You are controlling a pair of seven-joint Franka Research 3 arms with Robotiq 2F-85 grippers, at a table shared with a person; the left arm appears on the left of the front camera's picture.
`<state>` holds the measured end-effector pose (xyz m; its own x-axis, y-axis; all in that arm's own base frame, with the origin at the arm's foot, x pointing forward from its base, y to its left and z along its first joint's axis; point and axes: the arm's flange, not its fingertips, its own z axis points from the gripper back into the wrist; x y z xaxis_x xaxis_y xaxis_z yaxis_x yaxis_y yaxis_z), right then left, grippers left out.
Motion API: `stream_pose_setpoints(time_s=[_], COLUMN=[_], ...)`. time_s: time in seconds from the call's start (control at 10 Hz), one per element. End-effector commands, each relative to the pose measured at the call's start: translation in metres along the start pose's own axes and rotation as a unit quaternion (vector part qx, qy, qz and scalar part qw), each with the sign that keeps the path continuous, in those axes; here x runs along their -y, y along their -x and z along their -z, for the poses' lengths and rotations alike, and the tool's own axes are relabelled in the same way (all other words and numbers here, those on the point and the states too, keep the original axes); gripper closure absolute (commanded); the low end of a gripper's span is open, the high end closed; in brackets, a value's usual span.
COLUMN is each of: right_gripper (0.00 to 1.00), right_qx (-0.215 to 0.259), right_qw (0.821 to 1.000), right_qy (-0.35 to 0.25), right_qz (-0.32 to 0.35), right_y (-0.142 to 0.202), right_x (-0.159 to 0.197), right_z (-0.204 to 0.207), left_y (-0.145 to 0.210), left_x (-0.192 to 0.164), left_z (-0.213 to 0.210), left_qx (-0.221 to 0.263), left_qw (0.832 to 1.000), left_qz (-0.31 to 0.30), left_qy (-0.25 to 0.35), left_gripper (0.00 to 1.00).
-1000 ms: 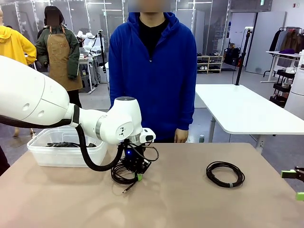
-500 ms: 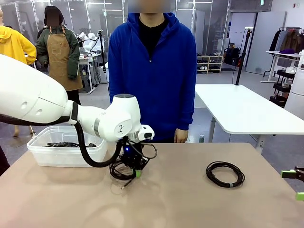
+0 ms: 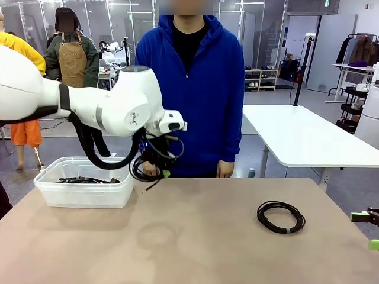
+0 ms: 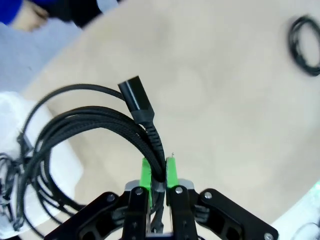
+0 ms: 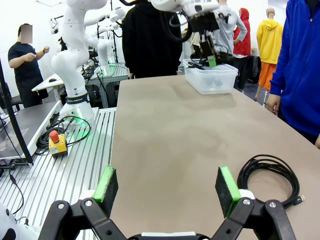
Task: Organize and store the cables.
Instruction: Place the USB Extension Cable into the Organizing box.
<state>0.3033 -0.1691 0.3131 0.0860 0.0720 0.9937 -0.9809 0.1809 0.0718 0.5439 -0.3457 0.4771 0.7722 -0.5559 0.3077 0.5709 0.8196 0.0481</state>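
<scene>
- Left jaws: closed narrow on the held coil, the green pads pinching the bundled strands just behind a black plug.
- Held coil: clear of the tabletop, hanging below the left arm, its loop drooping away from the pads and a loose end pointing down.
- Governing relation: the clear bin lies to the robot's left of the left jaws, its right end just beside the hanging loop. The coil looks about level with the rim, so the coming move is probably a short sideways carry over the bin wall before release.
- Bin contents: a stored cable lies flat on the bin floor.
- Second coil: flat on the tabletop, well apart from the bin and towards the robot's right.
- Right jaws: spread wide and holding nothing at the tabletop's right edge. They are the nearer pair to the second coil, which lies ahead and to one side.
</scene>
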Motion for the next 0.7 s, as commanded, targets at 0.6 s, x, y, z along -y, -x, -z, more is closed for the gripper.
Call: stream_pose_setpoints(time_s=[0.6], right_gripper=[0.00], right_qx=[0.004], right_qw=[1.000], right_qy=[0.004], right_qz=[0.012], right_y=[-0.004], right_x=[0.002], right_z=[0.001], left_y=[0.002], left_x=[-0.002], left_z=[-0.017], left_qx=[0.012], left_qw=[1.000], left_qz=[0.002], left_qy=[-0.003], left_gripper=[0.86])
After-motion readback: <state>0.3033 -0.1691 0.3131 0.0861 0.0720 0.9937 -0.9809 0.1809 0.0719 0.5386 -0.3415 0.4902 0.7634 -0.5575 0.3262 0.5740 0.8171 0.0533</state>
